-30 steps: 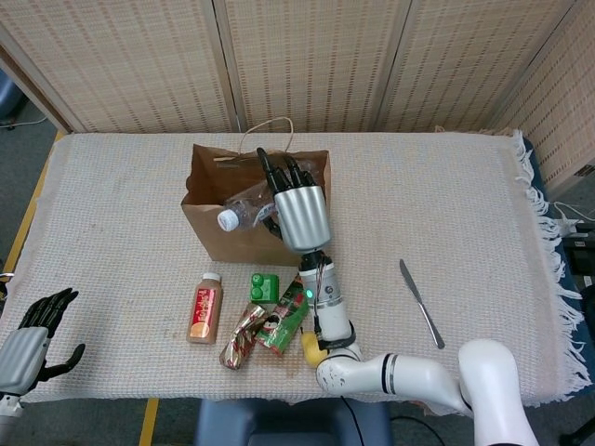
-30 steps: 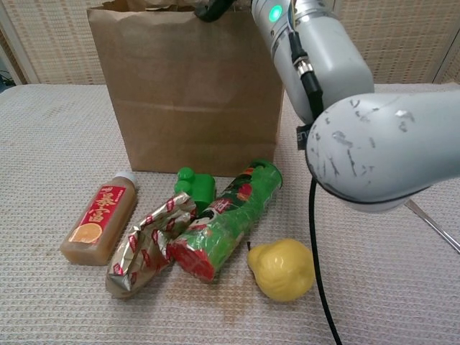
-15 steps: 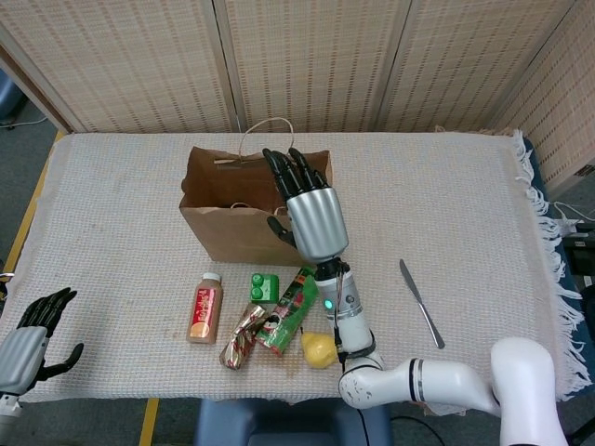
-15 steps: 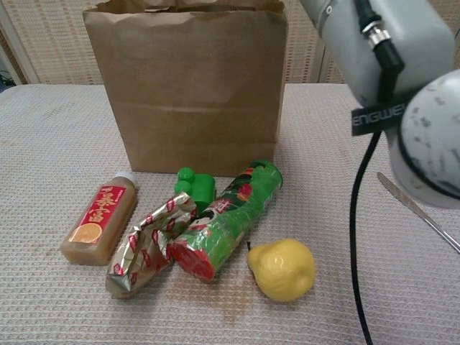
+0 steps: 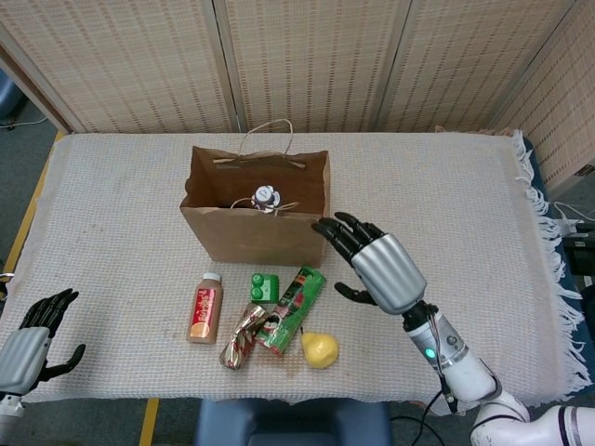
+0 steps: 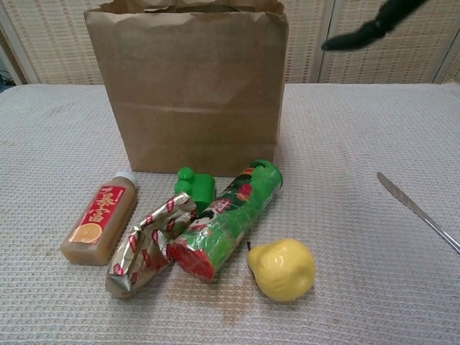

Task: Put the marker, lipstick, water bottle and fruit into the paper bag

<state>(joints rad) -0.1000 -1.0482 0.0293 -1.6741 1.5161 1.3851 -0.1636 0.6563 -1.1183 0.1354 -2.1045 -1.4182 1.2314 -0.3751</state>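
Observation:
The brown paper bag (image 5: 249,230) (image 6: 188,86) stands upright at the middle of the table. A clear water bottle (image 5: 266,198) with a white cap stands inside it. A yellow pear-shaped fruit (image 5: 320,349) (image 6: 283,269) lies on the cloth in front of the bag. My right hand (image 5: 374,265) hovers to the right of the bag, fingers spread and holding nothing; only dark fingertips (image 6: 363,30) of it show in the chest view. My left hand (image 5: 33,334) rests open at the table's front left corner. No marker or lipstick shows.
In front of the bag lie a juice bottle (image 5: 204,308) (image 6: 99,220), a foil snack pack (image 5: 242,336) (image 6: 147,241), a green tube (image 5: 292,310) (image 6: 226,219) and a small green block (image 5: 264,286) (image 6: 194,184). A table knife (image 5: 421,303) (image 6: 418,210) lies to the right.
My right hand has let go of the water bottle in the bag and drawn back to the right and toward the front. The left hand has stayed put.

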